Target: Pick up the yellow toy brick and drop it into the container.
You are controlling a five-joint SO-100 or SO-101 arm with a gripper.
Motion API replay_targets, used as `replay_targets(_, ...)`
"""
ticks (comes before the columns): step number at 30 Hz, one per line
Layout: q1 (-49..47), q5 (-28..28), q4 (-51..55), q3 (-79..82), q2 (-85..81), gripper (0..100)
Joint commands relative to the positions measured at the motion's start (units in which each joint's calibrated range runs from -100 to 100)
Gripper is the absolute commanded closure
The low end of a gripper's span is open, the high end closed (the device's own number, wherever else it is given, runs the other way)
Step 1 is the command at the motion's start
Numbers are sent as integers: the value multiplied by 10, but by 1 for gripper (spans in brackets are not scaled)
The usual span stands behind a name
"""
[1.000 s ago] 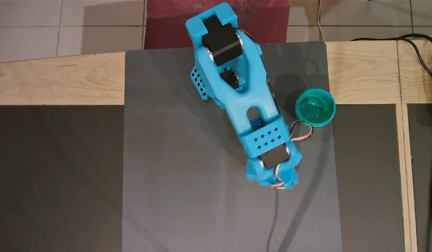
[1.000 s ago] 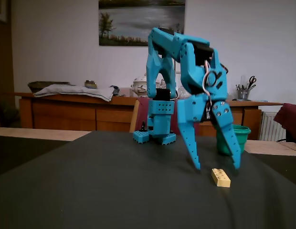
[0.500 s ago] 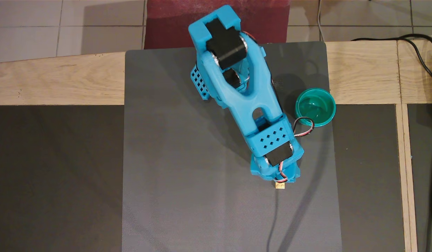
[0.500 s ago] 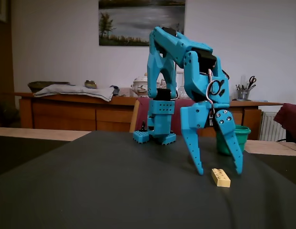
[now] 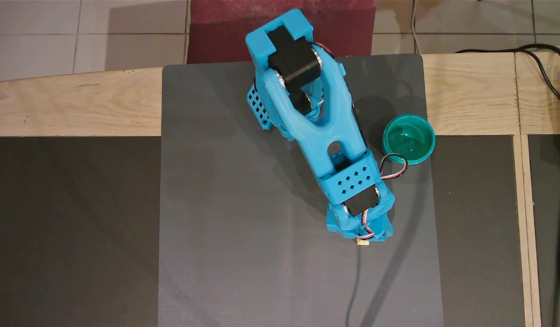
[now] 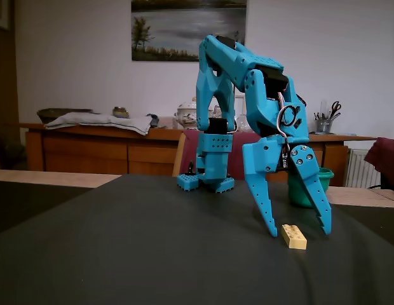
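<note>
A grey mat (image 5: 243, 236) covers the table; on it a blue arm (image 5: 307, 118) bends forward and down, its gripper (image 6: 298, 232) partly open and holding nothing, fingertips near the mat. A green cup (image 5: 409, 138) stands on the mat's edge beside the arm; in the fixed view, the yellow brick (image 6: 293, 236) lies flat on the mat between the open fingers. It looks light, rigid and smooth, likely slippery; gripping across its two long flat sides seems best.
</note>
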Motion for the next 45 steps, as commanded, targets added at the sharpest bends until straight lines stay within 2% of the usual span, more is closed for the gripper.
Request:
replay_targets(1, -4, 2, -6, -9, 1, 76)
replay_targets(3, -3, 2, -6, -8, 1, 77)
replay_targets(8, -3, 2, -6, -7, 0, 94)
replay_targets(11, -3, 2, -6, -6, 0, 99)
replay_targets(21, -5, -1, 13, -13, -10, 100)
replay_targets(27, -6, -19, 127, -112, -11, 100)
replay_targets(34, -68, -40, 341, -280, -11, 100)
replay_targets(45, -202, -78, 472, -304, -146, 100)
